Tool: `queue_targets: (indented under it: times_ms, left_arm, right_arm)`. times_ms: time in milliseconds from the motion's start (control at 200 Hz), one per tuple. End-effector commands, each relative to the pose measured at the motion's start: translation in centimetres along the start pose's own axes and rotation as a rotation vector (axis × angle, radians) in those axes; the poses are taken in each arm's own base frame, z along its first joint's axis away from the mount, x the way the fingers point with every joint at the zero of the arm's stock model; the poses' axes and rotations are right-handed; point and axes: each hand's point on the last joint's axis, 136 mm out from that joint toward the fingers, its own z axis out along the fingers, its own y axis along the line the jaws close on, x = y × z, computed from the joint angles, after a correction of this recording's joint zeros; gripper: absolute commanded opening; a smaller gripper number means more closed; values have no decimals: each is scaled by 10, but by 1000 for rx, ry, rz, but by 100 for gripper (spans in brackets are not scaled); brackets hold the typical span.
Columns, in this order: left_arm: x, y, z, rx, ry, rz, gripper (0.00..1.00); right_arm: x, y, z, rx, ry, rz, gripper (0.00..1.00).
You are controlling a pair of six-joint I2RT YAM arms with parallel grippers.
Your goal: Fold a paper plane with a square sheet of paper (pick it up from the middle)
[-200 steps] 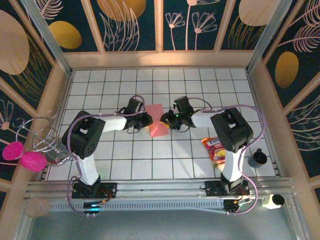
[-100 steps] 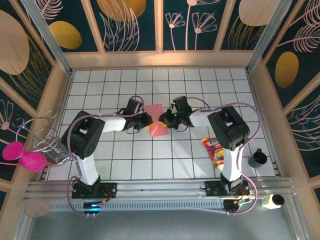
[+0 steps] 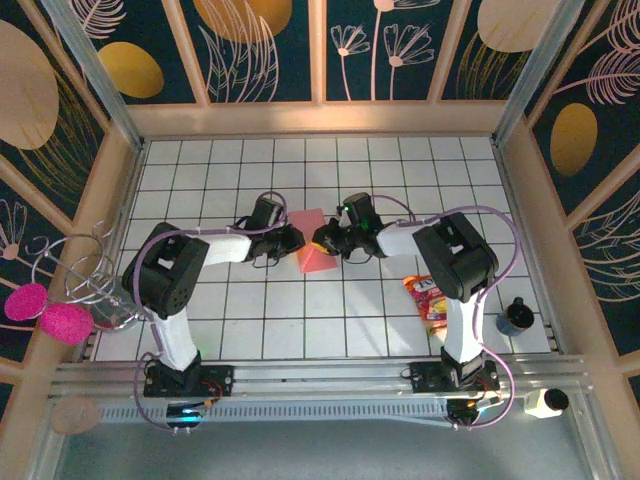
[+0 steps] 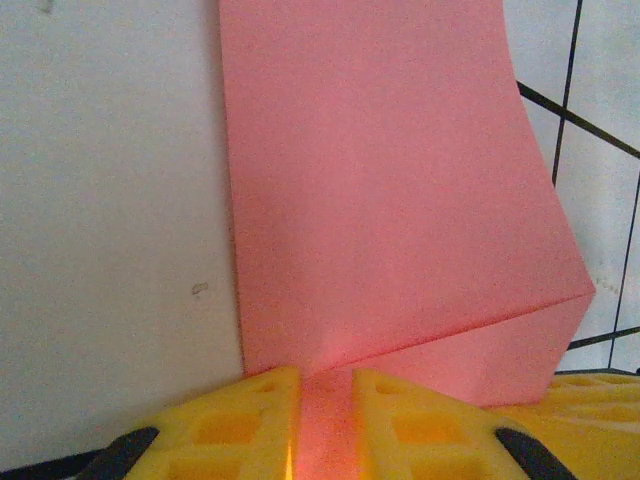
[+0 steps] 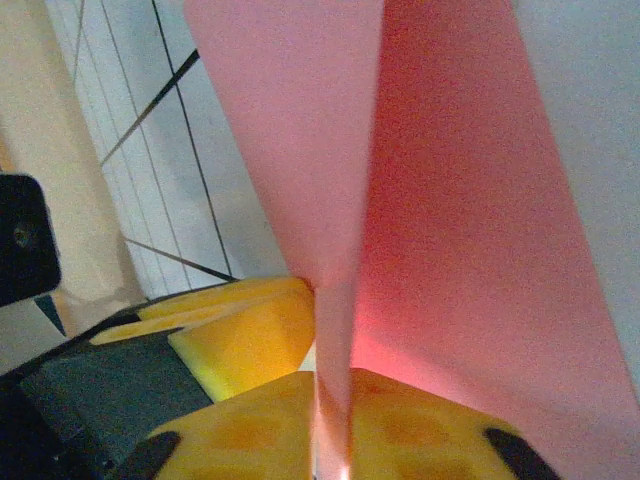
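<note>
1. White-tiled table [image 3: 260,310], walled in by dark leaf-patterned panels, carries both arms. They meet at its middle around the salmon-pink square sheet of paper [image 3: 311,252].
2. Over the last second the right claw [image 3: 322,240] has slid leftward up to the sheet's right side and drawn its fingers together. In its wrist view the right claw [image 5: 335,395] now pinches a ridge of the sheet [image 5: 300,130] between its yellow pads.
3. The left claw [image 3: 293,238] has kept its place. In its own view the left claw [image 4: 325,390] is slightly open at the near edge of the sheet [image 4: 380,200], beside a slanting fold.
4. Once both sides are gripped, the sheet can probably be pulled taut or creased. It is part-folded and not yet a dart.
5. How many folds exist, and whether the sheet's lower edge touches the table, cannot be told from the top view. Both wrist views cut off its far edges.
6. A red and yellow snack packet [image 3: 430,298] lies well apart, near the right arm.
</note>
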Motion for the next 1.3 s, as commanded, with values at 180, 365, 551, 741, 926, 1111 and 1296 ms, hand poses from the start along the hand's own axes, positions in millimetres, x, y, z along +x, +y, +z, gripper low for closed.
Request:
queue_targets:
  times_ms: [180, 365, 551, 741, 926, 1111, 1296]
  left_arm:
    - [-25, -27, -57, 131, -134, -52, 29]
    - [-30, -39, -98, 281, -210, -89, 49]
    - [-24, -75, -131, 505, -223, -42, 80]
    - [-15, -103, -149, 709, -188, -33, 87]
    - [-15, -115, -156, 787, -178, -12, 87]
    - [-19, -120, -150, 788, -163, 4, 81]
    - [-20, -127, -151, 827, -145, 0, 69]
  right_arm:
    - [-15, 26, -16, -60, -100, -145, 0]
    - [-31, 74, -53, -176, -191, -262, 0]
    - [-35, 122, -90, -348, -218, -306, 0]
    - [-28, 147, -103, -470, -182, -297, 1]
    - [-20, 149, -103, -506, -142, -271, 1]
    - [-13, 146, -100, -509, -112, -258, 1]
    - [-7, 141, -96, -505, -86, -244, 2]
